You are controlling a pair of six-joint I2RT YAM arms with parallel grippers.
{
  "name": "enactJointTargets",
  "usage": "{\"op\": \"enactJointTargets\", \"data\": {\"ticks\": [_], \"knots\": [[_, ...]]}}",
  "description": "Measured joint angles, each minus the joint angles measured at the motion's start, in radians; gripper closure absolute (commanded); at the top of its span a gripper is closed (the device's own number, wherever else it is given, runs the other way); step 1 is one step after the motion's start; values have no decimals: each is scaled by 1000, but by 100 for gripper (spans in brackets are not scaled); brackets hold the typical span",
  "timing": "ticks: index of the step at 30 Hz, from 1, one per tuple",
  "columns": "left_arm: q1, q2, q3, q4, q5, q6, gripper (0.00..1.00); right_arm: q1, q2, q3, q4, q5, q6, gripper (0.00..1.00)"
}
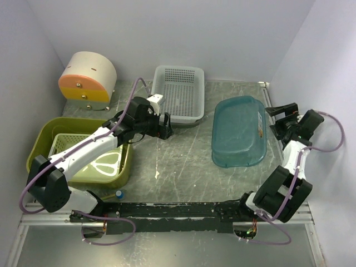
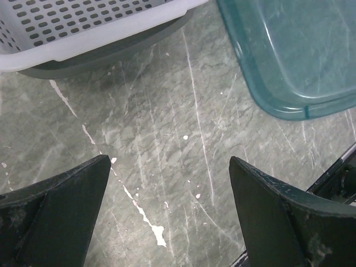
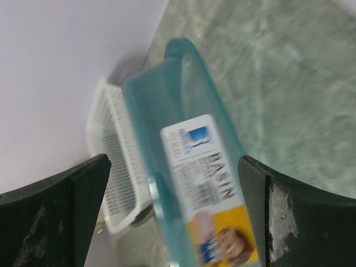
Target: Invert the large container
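Note:
The large container (image 1: pixel 40 140) is the teal bin at the right of the table; an olive-green tub is at the left of the table, standing upright with a pale green tray (image 1: pixel 69 142) inside it. My left arm reaches across it. My left gripper (image 1: pixel 165 129) (image 2: pixel 169 161) is open over bare table, past the tub's right side, with nothing between its fingers. My right gripper (image 1: pixel 276 119) (image 3: pixel 173 160) is open at the right edge of the teal bin (image 1: pixel 239 130) (image 3: pixel 189 167). The bin's labelled wall stands beyond the fingertips and touches neither finger.
A white slotted basket (image 1: pixel 178 89) (image 2: pixel 83 28) stands at the back centre. A round cream and orange object (image 1: pixel 88 80) sits at the back left. The teal bin's corner (image 2: pixel 295 50) shows in the left wrist view. Walls close in the back and both sides.

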Motion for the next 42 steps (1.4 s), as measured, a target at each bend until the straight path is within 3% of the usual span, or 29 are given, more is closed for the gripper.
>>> {"op": "enactJointTargets", "data": {"ticks": [8, 12, 20, 29, 36, 42], "knots": [[0, 10, 0, 11, 37, 0, 0, 103, -11, 142, -358, 389, -211, 0], [0, 12, 0, 12, 38, 0, 0, 221, -36, 159, -426, 515, -254, 0], [0, 12, 0, 12, 8, 4, 0, 709, -213, 61, -467, 588, -232, 0], [0, 16, 24, 0, -111, -23, 0, 1186, -212, -14, -622, 678, -42, 0], [0, 3, 1, 28, -198, -52, 0, 1228, -147, -112, -631, 748, 49, 0], [0, -60, -77, 78, -238, -52, 0, 1055, -86, -127, -598, 771, 0, 0]]}}
